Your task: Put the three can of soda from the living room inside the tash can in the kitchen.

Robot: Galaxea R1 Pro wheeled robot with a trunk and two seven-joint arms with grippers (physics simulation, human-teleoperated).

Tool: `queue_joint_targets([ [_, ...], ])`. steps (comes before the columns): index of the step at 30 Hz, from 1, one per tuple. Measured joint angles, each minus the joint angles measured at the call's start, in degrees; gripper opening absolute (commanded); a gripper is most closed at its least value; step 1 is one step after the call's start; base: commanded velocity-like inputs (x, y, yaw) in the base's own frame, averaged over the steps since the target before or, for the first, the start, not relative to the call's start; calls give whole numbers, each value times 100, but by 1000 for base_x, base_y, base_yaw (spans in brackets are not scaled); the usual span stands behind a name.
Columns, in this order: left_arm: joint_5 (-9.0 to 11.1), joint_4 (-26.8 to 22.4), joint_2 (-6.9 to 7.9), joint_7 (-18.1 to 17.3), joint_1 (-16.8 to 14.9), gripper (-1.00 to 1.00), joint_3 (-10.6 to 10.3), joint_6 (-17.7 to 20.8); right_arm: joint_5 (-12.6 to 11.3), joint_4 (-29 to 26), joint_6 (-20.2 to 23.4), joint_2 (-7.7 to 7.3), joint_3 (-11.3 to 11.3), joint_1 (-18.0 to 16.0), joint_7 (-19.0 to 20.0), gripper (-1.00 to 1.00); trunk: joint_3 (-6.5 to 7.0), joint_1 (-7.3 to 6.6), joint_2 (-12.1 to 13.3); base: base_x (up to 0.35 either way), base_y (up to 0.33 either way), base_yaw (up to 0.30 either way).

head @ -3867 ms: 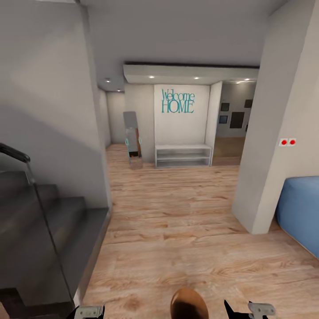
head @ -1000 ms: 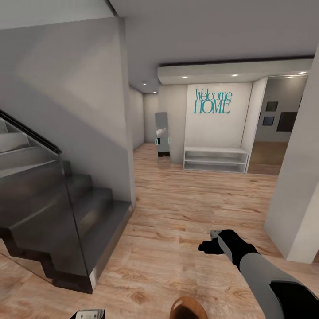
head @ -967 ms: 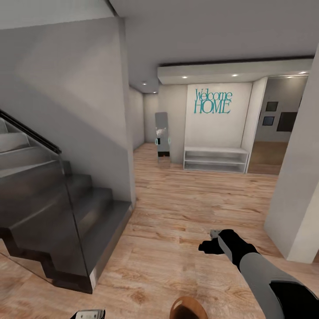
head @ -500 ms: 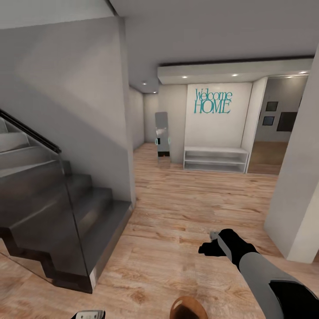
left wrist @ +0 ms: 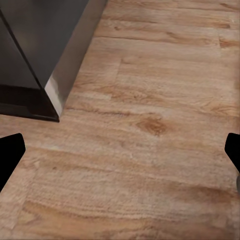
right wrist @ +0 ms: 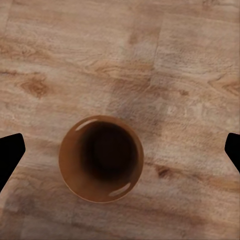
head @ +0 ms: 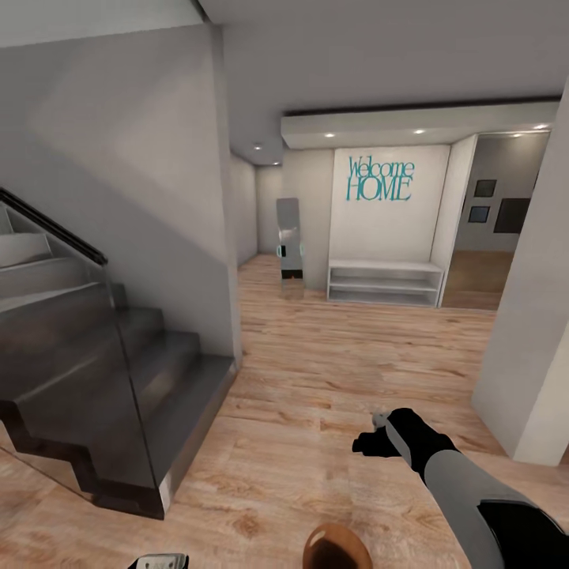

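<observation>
I am in a hallway with a wood plank floor; the cans of soda are out of view. A round vessel with a glossy copper-brown inside, the tash can (head: 336, 549), sits at the bottom edge of the head view. It also lies straight below the right wrist camera as the tash can (right wrist: 101, 157), over the planks. My right gripper (head: 368, 440) reaches forward on its grey and black arm; its fingertips (right wrist: 11, 152) stand wide apart, open. My left gripper (head: 158, 562) is low at the left, open (left wrist: 120, 155) over bare floor.
A dark staircase (head: 95, 395) with a glass balustrade fills the left; its bottom corner (left wrist: 55, 85) is near my left gripper. A white pillar (head: 529, 371) stands at the right. Ahead are a white shelf bench (head: 385, 284), a leaning mirror (head: 289, 245) and a doorway (head: 478, 276).
Since 3.9 s ago the camera has turned left, so the stairs show more and the blue sofa has left the view. My right arm has come forward into view. In the last second almost nothing moved.
</observation>
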Motion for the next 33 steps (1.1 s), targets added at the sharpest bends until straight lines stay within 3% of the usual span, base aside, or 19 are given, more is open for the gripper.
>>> queue_joint_targets([
  [33,-8,14,-2,13,0,100,-8,-2,5,0,-3,8,12,1,-3,100,-592,725,-1324,0,0,0],
])
